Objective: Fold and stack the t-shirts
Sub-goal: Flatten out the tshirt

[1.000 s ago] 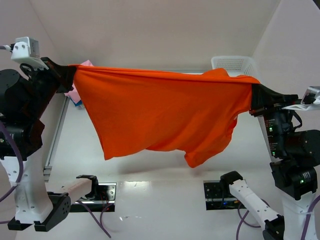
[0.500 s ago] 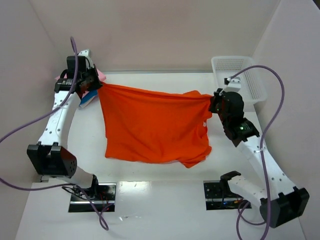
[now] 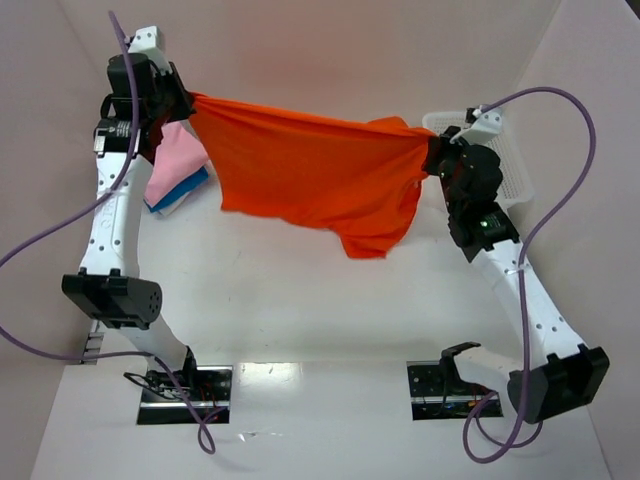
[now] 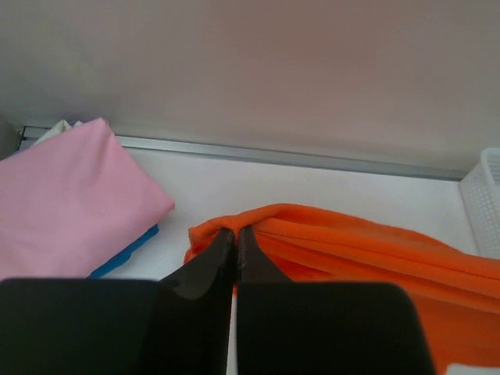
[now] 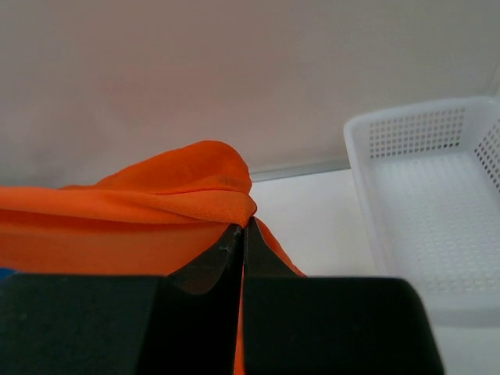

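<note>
From above, the orange t-shirt (image 3: pixel 310 175) hung unfolded over the bench's (image 3: pixel 320 320) far edge between the left gripper (image 3: pixel 187 101) and right gripper (image 3: pixel 430 155), with the pink t-shirt (image 3: pixel 175 160) and blue t-shirt (image 3: pixel 188 188) already stacked at the far-left corner, while each wrist view showed jaws pinching orange cloth.

A white plastic basket (image 5: pixel 414 133) stood upright at the far right corner of the worktop (image 3: pixel 320 310). Its sides and floor were full of little holes, and its rim was thick and smooth. The worktop was white and a bit shiny. A thin grey metal strip (image 4: pixel 312 158) ran along its far edge, right where it met the back wall (image 3: pixel 330 60). That wall was plain and pale, and more pale walls stood at the left and right sides
</note>
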Robot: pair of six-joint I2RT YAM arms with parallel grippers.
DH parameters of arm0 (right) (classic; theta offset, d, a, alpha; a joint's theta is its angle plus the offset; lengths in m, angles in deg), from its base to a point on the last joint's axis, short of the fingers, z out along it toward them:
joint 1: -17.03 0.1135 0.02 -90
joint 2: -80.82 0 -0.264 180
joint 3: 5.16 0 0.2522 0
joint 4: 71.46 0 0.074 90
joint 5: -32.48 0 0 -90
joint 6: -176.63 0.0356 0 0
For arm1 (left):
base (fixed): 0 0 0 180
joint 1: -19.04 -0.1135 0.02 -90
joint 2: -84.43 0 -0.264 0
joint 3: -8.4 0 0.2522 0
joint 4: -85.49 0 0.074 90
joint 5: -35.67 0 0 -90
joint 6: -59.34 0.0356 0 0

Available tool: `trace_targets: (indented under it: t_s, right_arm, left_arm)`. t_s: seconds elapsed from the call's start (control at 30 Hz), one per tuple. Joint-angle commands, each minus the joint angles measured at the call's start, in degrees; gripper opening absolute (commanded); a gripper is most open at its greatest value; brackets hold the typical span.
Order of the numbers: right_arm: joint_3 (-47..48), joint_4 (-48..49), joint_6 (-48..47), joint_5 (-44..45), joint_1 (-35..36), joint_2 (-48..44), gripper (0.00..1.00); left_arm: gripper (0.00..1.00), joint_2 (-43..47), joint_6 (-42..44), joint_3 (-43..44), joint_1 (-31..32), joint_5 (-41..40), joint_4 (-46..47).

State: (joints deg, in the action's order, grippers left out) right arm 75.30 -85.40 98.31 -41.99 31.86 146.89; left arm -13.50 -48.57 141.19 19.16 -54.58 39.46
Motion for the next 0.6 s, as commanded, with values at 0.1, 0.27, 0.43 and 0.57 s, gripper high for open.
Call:
trace_targets:
  t_s: [0.1,0.27,0.43,0.57]
  right_arm:
    - [0.80,3.09,-2.10,1.08,-0.59,-14.45,0.00]
    - [0.28,-4.54,-2.89,-0.15,-0.59,-24.91,0.00]
    - [5.10,-11.75,-2.89,-4.00,-0.59,-31.60,0.00]
    - [15.62,-19.31,-2.89,-6.12,-0.59,-32.22,0.00]
  left_arm:
    - [0.00,15.27,1.39,-7.82,-0.47,3.14,2.65]
    - [0.00,29.77,0.86,-16.62,-0.47,4.38,2.13]
    - [0.00,38.86,0.86,-15.94,-0.47,2.37,-4.79]
    - [0.00,43.34,0.86,-12.25,-0.47,1.40,-9.21]
